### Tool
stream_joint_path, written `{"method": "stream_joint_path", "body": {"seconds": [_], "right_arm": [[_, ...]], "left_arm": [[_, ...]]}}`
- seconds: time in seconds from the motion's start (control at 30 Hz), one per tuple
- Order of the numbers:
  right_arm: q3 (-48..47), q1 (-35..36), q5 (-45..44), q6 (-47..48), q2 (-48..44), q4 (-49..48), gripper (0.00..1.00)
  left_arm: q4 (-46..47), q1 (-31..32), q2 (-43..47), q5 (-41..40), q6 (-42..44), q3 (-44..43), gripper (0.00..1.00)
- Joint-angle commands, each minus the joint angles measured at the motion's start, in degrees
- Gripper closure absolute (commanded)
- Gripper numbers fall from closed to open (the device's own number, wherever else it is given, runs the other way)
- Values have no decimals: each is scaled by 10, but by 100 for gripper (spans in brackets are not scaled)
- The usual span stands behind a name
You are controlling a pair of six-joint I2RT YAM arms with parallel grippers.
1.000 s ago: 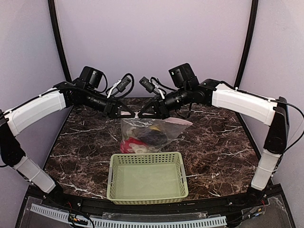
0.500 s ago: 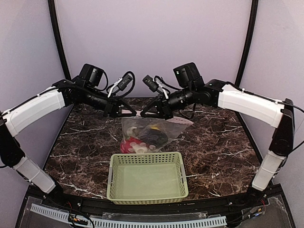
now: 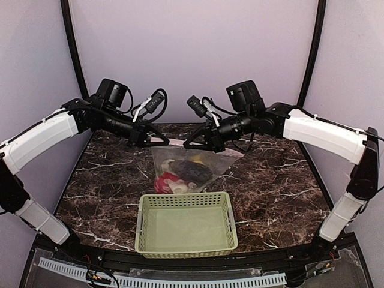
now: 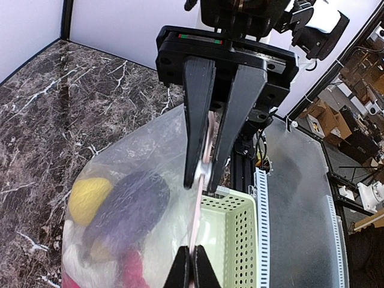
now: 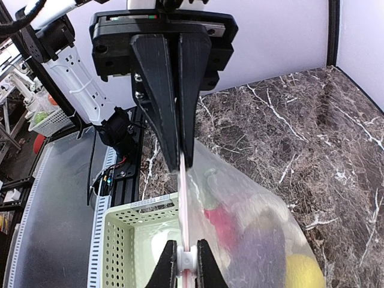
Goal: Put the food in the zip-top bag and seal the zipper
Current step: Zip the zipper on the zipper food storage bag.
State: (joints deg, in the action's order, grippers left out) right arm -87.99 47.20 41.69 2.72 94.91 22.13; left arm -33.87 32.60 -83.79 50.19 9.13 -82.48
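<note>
The left gripper (image 4: 191, 252) is pinching the zipper (image 4: 197, 222) flat between fully closed fingers, right at one end of the strip. Facing it, the right gripper (image 5: 185, 249) is clamping narrowly around the small white slider (image 5: 186, 259), near the left's fingers on the same strip. Between them the zip-top bag (image 3: 192, 162) is hanging by its mouth over the marble table (image 3: 276, 180), its belly sagging down just behind the pale green basket (image 3: 186, 249). Whether it is resting on the table I cannot tell.

From where I'm standing this looks like the sealing stroke, close to the last of the job. To do it well, I'd say the left should be anchoring its end without giving. The right should be drawing the slider straight along the strip, away from the left. The strip wants holding taut and level, so the slider isn't riding off its track or bunching the plastic. Pulling at an angle could twist the mouth or drag the slider out of the grip.

Counting: two grippers, one bag, one slider, one basket. The food (image 4: 129, 207) is sitting inside the bag. I'm making out one yellow piece, one dark purple eggplant, at least one red piece and some white. Through the crinkled plastic I'm not managing a surer tally.
</note>
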Motion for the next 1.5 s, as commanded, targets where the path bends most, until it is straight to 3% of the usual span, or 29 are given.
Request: {"method": "stream_joint_path", "body": {"seconds": [0.0,0.97,1.47], "right_arm": [[22,-28,-16,6,-40,63,97],[89,-54,-58,9,-105,83,97],[127,-68,-83,9,-140,90,98]], "left_arm": [[-50,-34,46,-37,15,-14,99],[-30,-92,84,-156,1,9,99],[-22,-124,84,-170,-10,18,99]]}}
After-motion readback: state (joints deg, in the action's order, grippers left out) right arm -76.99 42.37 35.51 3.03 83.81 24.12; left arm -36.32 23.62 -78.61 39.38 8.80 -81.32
